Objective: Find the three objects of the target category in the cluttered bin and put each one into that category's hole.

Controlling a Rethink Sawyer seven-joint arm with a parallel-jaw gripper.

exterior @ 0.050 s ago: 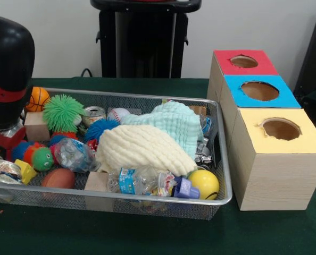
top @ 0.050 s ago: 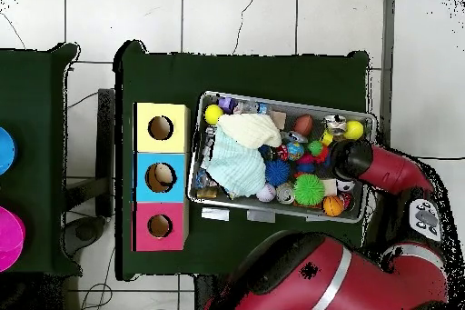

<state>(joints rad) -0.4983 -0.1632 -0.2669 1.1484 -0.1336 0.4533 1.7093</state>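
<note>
Wire-mesh metal bin (exterior @ 0.050 s ago: 147,101), shiny rim. Inside it: cream ribbed cloth (exterior @ 0.050 s ago: 142,151), mint crinkled cloth (exterior @ 0.050 s ago: 171,125), crumpled clear plastic bottle (exterior @ 0.050 s ago: 139,180), glossy yellow ball (exterior @ 0.050 s ago: 204,183), rubbery spiky green ball (exterior @ 0.050 s ago: 63,112). Beside the bin: wood-grain boxes (exterior @ 0.050 s ago: 269,175), matt coloured tops. Table (exterior @ 0.050 s ago: 147,236): matt green cloth.

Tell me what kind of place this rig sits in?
Probably a robotics lab: a green-covered table on a tiled floor, a mesh bin of mixed toys, and three boxes with holes in their coloured tops.
</note>
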